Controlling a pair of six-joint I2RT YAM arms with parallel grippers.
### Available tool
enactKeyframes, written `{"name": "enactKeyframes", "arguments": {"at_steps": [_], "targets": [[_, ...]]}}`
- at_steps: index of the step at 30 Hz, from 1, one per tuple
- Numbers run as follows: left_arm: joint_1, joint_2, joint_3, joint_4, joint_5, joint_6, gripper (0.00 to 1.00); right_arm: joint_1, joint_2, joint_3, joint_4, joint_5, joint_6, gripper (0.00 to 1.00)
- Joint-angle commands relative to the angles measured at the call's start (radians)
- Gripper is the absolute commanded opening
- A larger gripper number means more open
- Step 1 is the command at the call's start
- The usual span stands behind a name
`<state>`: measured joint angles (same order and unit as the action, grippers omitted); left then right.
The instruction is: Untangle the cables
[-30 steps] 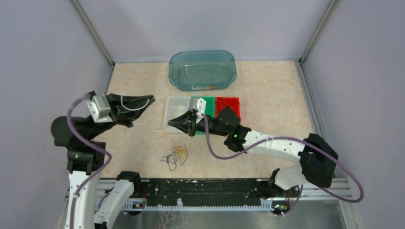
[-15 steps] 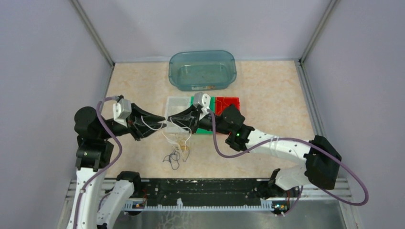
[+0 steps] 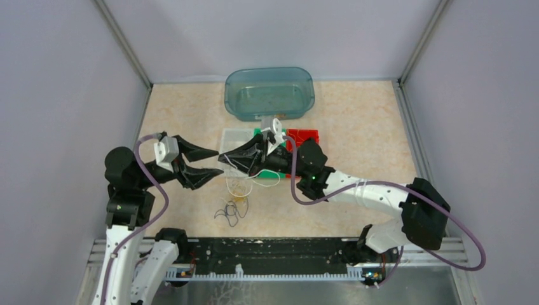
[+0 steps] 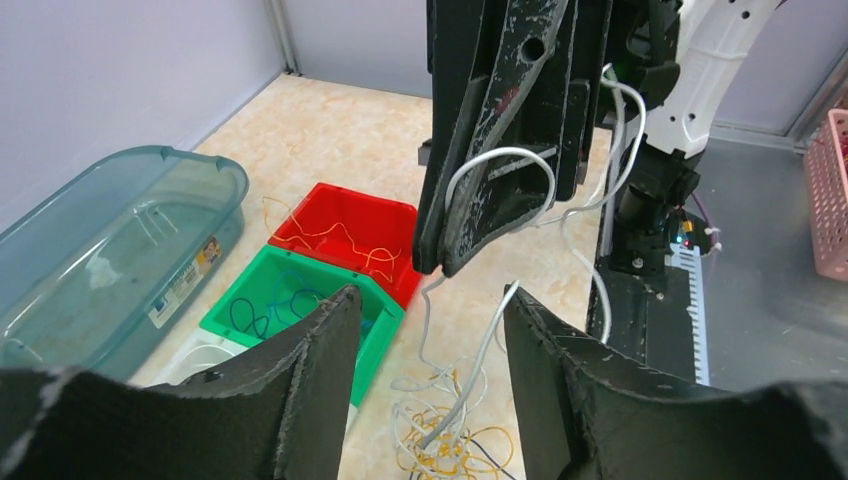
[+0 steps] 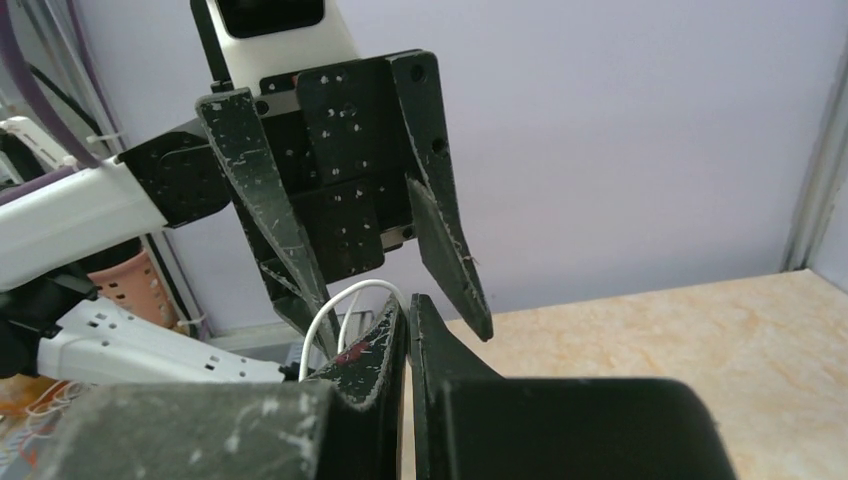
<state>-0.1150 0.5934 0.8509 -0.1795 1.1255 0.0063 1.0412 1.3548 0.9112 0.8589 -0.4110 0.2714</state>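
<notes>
Fingers, then containers.

Left fingers [image 4: 320, 360]: spread apart, nothing between the tips. One white strand drops just beside the inner edge of one finger; contact cannot be told.

Right fingers [image 5: 385, 345]: pressed together, pinching the white cable [image 4: 500, 152] at the tips. They point tip to tip at the left fingers, near but apart. From the pinch the cable loops back over the right fingers, then hangs down to the tangle [image 4: 440, 455].

Tangle: white, yellow-orange and dark strands, on the worktop [image 3: 184, 108] below the gap between the two sets of fingers.

Containers, all on the worktop beyond the right fingers:
- red bin [image 4: 385, 215]: yellow-orange cables [image 4: 340, 235] loose on its floor.
- green bin [image 4: 385, 335]: touching the red bin; blue cables [image 4: 265, 310] coiled inside.
- white bin [image 4: 195, 360]: just beside the green bin, on the side away from the red one. Mostly hidden behind the left fingers in the wrist view; contents cannot be told.
- tub [image 4: 225, 215]: teal, see-through, label on one wall. It stands past the bins, farthest from both sets of fingers.
</notes>
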Motion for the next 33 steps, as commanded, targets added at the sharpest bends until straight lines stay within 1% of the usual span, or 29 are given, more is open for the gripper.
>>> {"name": "enactKeyframes", "arguments": {"at_steps": [1,3,7,9,14,17,18,20,25,26,27,28,29,30,31,33], "targets": [[0.006,-0.007,-0.020,0.057,-0.007,-0.061,0.62,-0.007,0.023,0.046,0.135,-0.036,0.096,0.00],[0.006,-0.009,-0.036,0.082,-0.008,-0.094,0.64,-0.004,0.031,0.053,0.142,-0.043,0.107,0.00],[0.005,0.000,-0.077,0.204,0.012,-0.241,0.65,0.006,0.049,0.064,0.159,-0.053,0.129,0.00],[0.006,0.015,-0.081,0.211,0.031,-0.262,0.65,0.007,0.053,0.068,0.170,-0.056,0.139,0.00],[0.006,0.021,-0.092,0.181,0.112,-0.260,0.65,0.008,0.051,0.075,0.167,-0.053,0.142,0.00],[0.006,0.016,-0.109,0.231,0.108,-0.314,0.61,0.009,0.063,0.082,0.183,-0.063,0.164,0.00],[0.006,0.019,-0.117,0.266,0.111,-0.352,0.58,0.010,0.071,0.086,0.192,-0.068,0.180,0.00],[0.005,0.032,-0.123,0.332,0.112,-0.414,0.50,0.016,0.087,0.090,0.206,-0.076,0.200,0.00],[0.004,0.072,-0.102,0.333,0.118,-0.422,0.12,0.028,0.105,0.097,0.200,-0.076,0.203,0.00],[0.004,0.072,-0.102,0.327,0.119,-0.410,0.08,0.028,0.106,0.100,0.198,-0.075,0.202,0.00],[0.005,0.070,-0.106,0.321,0.122,-0.399,0.08,0.028,0.106,0.104,0.195,-0.076,0.203,0.00],[0.005,0.066,-0.110,0.310,0.121,-0.387,0.12,0.028,0.106,0.110,0.190,-0.079,0.203,0.00],[0.005,0.060,-0.115,0.295,0.118,-0.371,0.23,0.028,0.106,0.119,0.185,-0.081,0.203,0.00],[0.004,0.053,-0.119,0.277,0.118,-0.352,0.38,0.028,0.108,0.125,0.181,-0.085,0.205,0.00],[0.004,0.045,-0.124,0.262,0.125,-0.329,0.44,0.028,0.109,0.134,0.178,-0.088,0.209,0.00],[0.003,0.033,-0.137,0.243,0.183,-0.288,0.52,0.028,0.116,0.154,0.174,-0.103,0.215,0.00]]}}
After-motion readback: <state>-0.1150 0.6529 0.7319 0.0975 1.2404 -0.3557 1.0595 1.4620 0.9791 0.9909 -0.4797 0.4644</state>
